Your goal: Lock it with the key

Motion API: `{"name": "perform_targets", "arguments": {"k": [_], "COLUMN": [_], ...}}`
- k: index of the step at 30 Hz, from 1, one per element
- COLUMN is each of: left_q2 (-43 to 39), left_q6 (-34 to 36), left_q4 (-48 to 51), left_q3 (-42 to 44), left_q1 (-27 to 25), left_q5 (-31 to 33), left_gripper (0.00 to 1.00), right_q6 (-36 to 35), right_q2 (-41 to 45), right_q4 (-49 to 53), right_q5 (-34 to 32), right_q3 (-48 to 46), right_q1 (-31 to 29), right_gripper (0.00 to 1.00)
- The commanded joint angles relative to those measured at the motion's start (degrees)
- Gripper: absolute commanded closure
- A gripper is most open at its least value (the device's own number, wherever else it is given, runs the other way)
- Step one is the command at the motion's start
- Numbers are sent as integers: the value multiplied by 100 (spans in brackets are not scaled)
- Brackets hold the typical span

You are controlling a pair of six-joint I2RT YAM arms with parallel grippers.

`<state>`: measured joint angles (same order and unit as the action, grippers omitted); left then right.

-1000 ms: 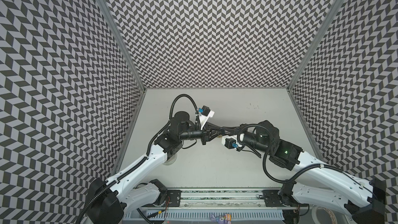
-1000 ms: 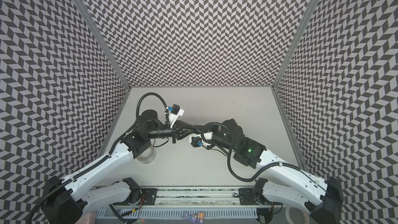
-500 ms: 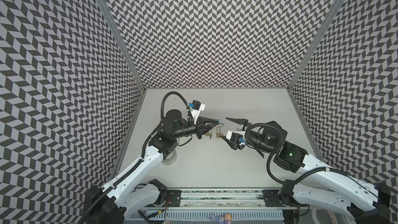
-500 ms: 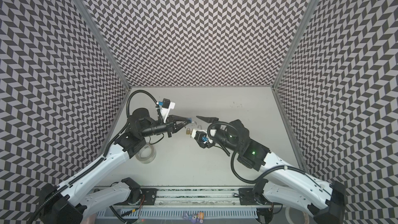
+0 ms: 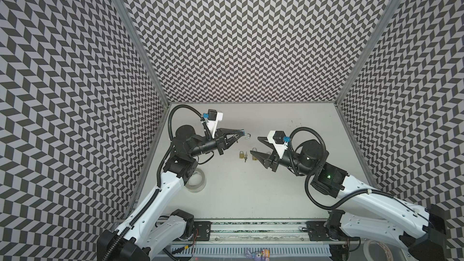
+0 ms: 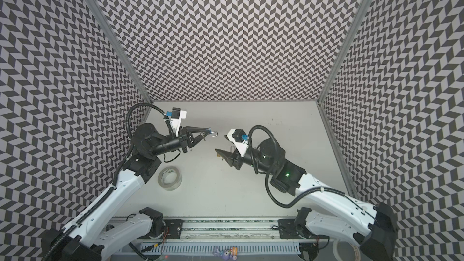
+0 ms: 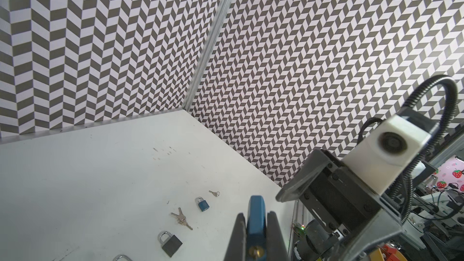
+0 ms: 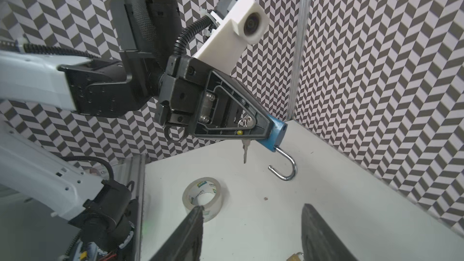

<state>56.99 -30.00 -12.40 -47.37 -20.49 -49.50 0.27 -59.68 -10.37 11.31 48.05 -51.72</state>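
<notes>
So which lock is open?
The big blue padlock gripped in the left claw: its silver loop hangs free at one end. The grey padlock and the little blue padlock lying on the table have loops shut.

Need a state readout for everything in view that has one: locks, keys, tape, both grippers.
left gripper: shut on blue padlock
blue padlock: held off the table, shackle open
dangling key: hangs free beside the blue padlock
right gripper: open, empty
brass padlock: on table, shackle shut
grey padlock: on table, shackle shut
small blue padlock: on table, shackle shut
loose keys: flat on table, in no lock
tape roll: flat on table
</notes>
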Motion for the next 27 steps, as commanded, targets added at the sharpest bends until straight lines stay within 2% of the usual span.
{"name": "perform_targets", "arguments": {"k": [1,4,8,10,14,19,27], "left_q2": [-39,3,40,51,105,228,334], "left_q6": [-111,-111,26,46,47,141,238], "left_q4": [-262,-262,-253,-267,-315,-324,-350], "left_q3": [-270,-315,-384,-436,-560,-688,-773], "left_q1": [3,-38,-95,-147,-324,-584,-802], "left_q5": [-324,-479,-687,-717,-780,-822,-809], "left_gripper": [100,100,100,100,100,100,100], "right_q6": [527,-47,-149,204,1282,1488,1394], "right_q2": [68,97,31,113,285,1,-303], "right_q4": [-483,-114,411,192,-987,-1459,-1310], "right_q5": [413,944,993,1670,3328,4690,4947], "right_q3": [177,378,659,561,156,222,390], "right_q1": [241,417,564,1051,1979,2061,2052], "right_gripper": [32,30,48,49,51,53,54]}}
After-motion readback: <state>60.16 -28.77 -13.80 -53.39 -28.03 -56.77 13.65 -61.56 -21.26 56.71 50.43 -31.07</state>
